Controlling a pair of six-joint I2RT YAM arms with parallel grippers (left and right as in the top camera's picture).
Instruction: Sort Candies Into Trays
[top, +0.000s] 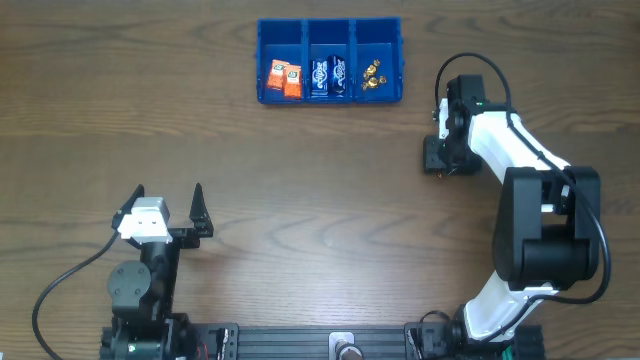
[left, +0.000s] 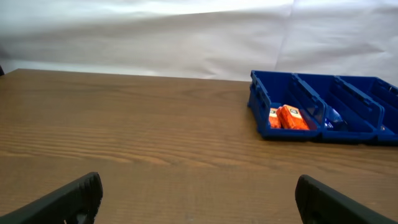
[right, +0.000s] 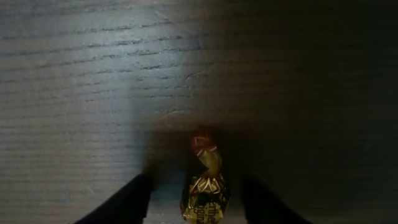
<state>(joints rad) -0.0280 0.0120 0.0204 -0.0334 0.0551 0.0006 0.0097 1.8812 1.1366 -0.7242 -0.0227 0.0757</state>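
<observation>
Our right hand (right: 198, 210) is down low on the bench (top: 300, 200), and its two fingers are spread apart, one on each side of a gold candy (right: 205, 194). The fingers are not squeezing it yet. The candy lies on the wood between them, with its twisted end pointing away from the hand. We think the grab could go wrong here. The wrapper looks shiny and the candy looks small and round, so it may pop out sideways when the fingers close. If the fingers catch just the twisted end, the candy may slip free on the way. It could also land in the wrong box if we let go too soon. Farther off sits the blue tray (top: 261, 60) with three boxes side by side. The left box has two orange candies (top: 283, 77). The middle box has two blue candies (top: 329, 77). The right box has a little heap of gold candies (top: 373, 76), and we cannot count them for sure. Our left hand (top: 168, 200) rests near its own base, well away from the tray, with its fingers wide apart and nothing in them.
</observation>
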